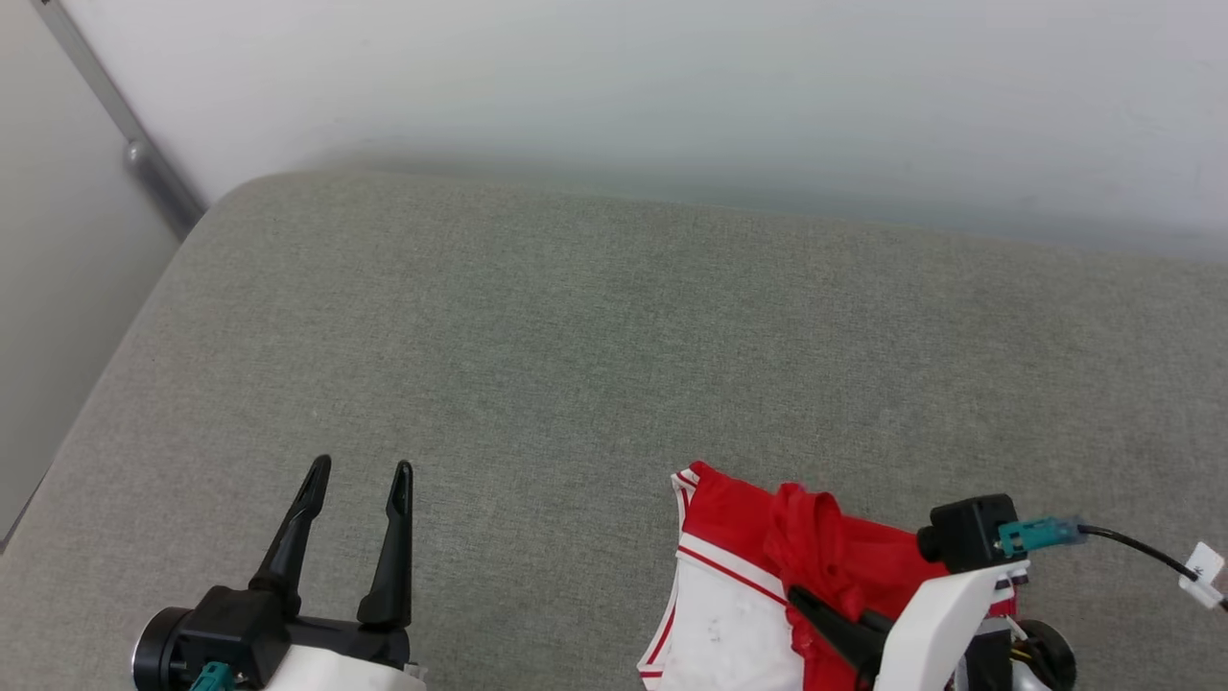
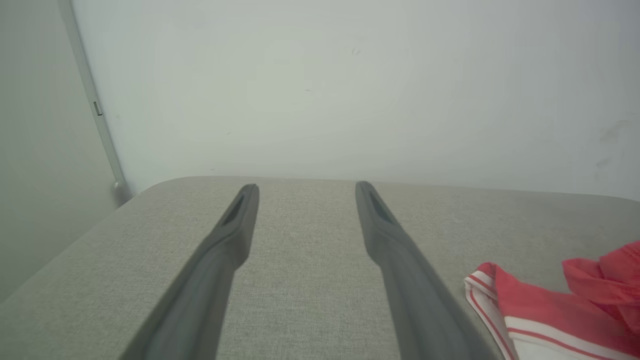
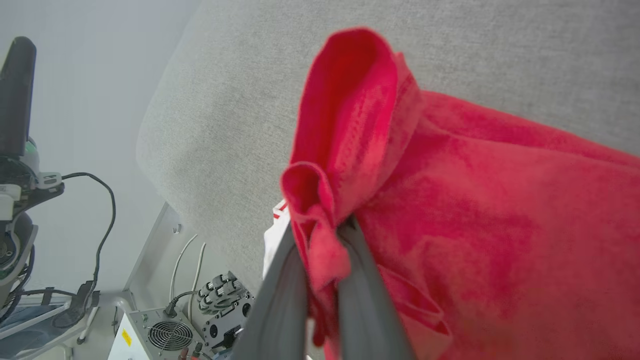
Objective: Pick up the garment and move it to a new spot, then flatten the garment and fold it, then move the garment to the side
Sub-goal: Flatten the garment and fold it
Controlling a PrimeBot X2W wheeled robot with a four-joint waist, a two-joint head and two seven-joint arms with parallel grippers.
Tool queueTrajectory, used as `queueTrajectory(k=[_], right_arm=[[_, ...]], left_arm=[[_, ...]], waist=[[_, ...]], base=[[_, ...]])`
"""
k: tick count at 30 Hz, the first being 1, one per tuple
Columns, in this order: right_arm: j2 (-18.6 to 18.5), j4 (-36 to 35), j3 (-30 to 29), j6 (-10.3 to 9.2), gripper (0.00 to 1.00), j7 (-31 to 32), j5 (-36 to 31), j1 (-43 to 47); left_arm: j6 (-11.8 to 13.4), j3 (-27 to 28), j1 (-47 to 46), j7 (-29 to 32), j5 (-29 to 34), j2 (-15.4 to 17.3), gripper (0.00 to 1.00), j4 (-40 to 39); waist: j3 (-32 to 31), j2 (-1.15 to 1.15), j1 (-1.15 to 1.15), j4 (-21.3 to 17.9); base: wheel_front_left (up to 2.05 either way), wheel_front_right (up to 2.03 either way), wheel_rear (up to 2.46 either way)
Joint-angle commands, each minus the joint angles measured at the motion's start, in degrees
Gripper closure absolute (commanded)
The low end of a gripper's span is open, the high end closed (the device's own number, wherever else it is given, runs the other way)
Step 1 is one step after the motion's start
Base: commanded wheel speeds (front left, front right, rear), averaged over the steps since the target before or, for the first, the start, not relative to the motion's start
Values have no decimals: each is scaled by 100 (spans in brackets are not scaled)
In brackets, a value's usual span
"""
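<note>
garment (image 1: 758,566) bunched at near right edge of grey cushion (image 1: 576,336). right gripper (image 3: 322,235) clamped tight on one red fold. left gripper (image 1: 363,468) wide open, empty, well apart. Risk: thin pinch slips on lift, or hanging cloth drags off the edge.

The garment (image 1: 743,542) is bright red, with a white panel edged in thin red-and-white stripes, and the surface (image 1: 576,336) under it is a muted grey-green weave with a fine heathered speckle. To the left of the garment, the left gripper (image 1: 363,468) has matte black fingers on a black body. At the garment, the right gripper (image 3: 320,227) has dark grey fingers, with a white forearm casing (image 1: 935,614), a teal connector (image 1: 1036,533), a black cable (image 1: 1137,547) and a white tag (image 1: 1204,566). Beyond the garment the wall (image 1: 672,86) is a plain pale grey-white.
</note>
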Motion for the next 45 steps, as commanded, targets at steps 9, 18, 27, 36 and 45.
queueTrajectory(k=[9,18,27,36,45], right_arm=[[28,762,913,0,0,-447,64,-473],[19,882,768,-1,0,-814,-123,-992],[-1261,830,190,-1,0,-2504,-1460,-1790],[-1618,471,-1220,-1,0,-3862,-1483,-1081],[-1169,8,-1707,-1,0,-4825,-1783,-139]], left_arm=[[-6,-46,-123,-24,-52,-27,0,16],[-6,1,-54,-24,-58,-55,0,34],[-7,-26,-136,-24,-74,-63,0,-10],[-7,-60,-90,-24,-50,-91,0,-60],[-7,-176,-38,-24,-62,-112,0,-60]], waist=[[37,0,0,164],[6,0,0,56],[-12,0,0,-218],[29,0,0,-449],[95,0,0,-576]], base=[[0,0,0],[0,0,0],[0,0,0],[0,0,0],[0,0,0]])
